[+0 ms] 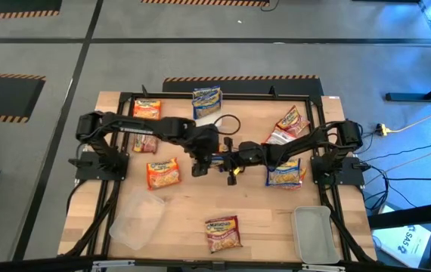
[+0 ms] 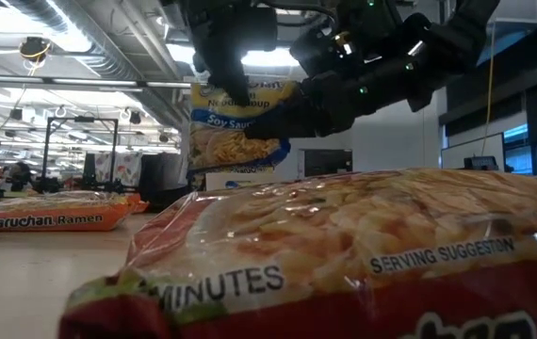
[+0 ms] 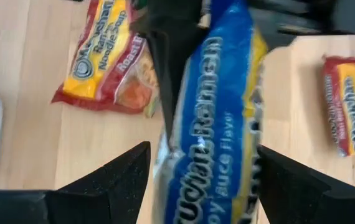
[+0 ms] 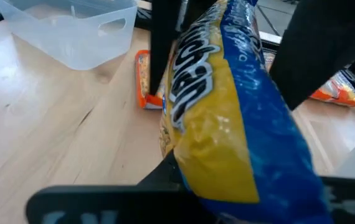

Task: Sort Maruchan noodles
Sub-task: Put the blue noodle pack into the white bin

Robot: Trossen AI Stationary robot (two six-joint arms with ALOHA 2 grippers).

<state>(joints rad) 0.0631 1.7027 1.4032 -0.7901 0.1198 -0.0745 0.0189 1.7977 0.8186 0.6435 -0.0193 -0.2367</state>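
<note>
High view: both arms meet mid-table. Left gripper and right gripper sit just beside each other; the blue soy-sauce packet between them is mostly hidden by the arms here. Other Maruchan packets lie scattered: orange packet near the left arm, red packet at the near edge, another blue packet under the right arm. Clear tub front left, white tub front right.

Low view: the blue soy-sauce packet hangs in the air, long axis upright, clear of the table. Only this view shows it's lifted.

Left wrist view: left fingers spread wide on either side of the packet, not pinching it. Packet's long axis runs straight through the gap.

Right wrist view: right gripper clamped shut on the packet's end, so the right arm carries it.

Looks like a handover: left needs to close across the packet's short axis before right lets go.
</note>
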